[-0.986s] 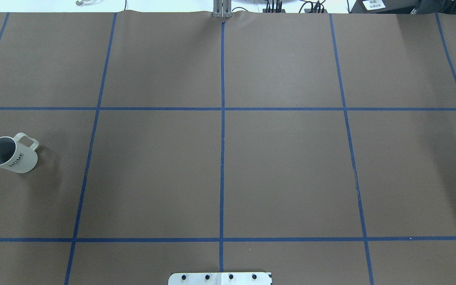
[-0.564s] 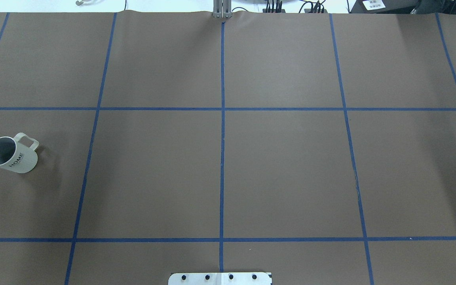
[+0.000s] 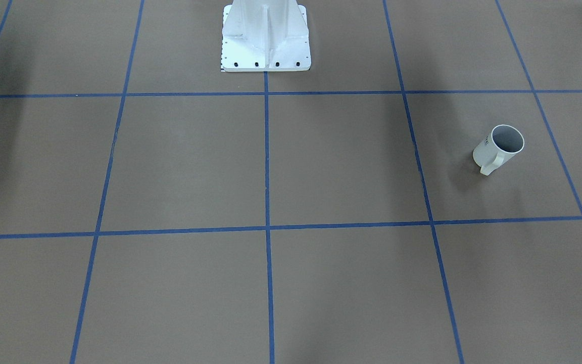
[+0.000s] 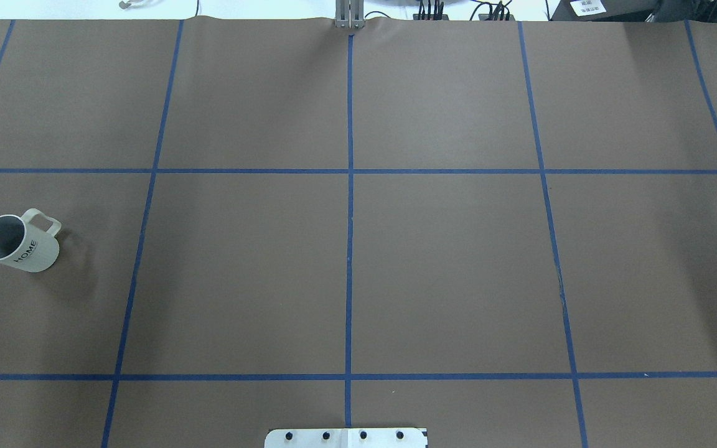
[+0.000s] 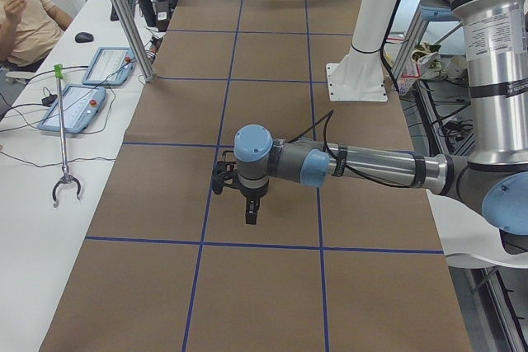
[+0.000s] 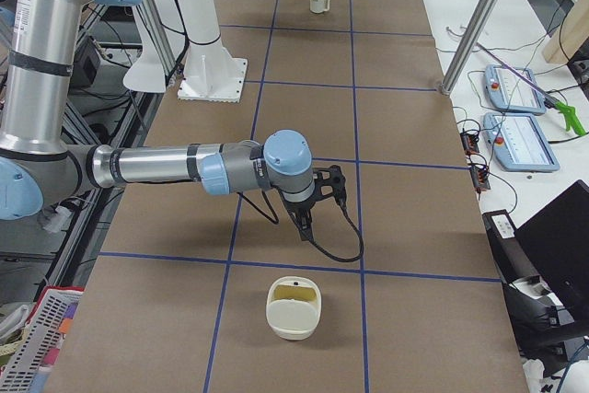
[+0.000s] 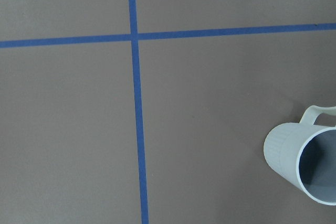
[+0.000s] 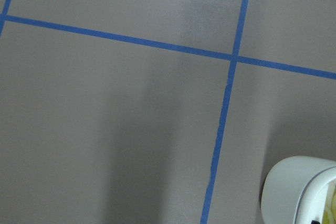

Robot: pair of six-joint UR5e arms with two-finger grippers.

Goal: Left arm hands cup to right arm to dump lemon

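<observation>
Brown paper-covered table [image 4: 445, 267] w/ blue tape grid [image 4: 349, 249]; white side bench [image 5: 25, 228] alongside. Off-white mug w/ black lettering [image 4: 17, 244] stands upright at table's left end, untouched. Left gripper [image 5: 249, 210] & right gripper [image 6: 306, 225] hang over table; open or closed – can't tell.

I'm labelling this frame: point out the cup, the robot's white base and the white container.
cup [image 4: 35, 252]: overhead view, lettered outer wall.
white base [image 3: 265, 53]: front-facing view, lower flange.
white container [image 6: 294, 321]: right side view, outer wall.

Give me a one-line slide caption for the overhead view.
Off-white HOME cup standing upright near the left edge of the brown table gridded with blue tape; no robot arm in frame.
</observation>
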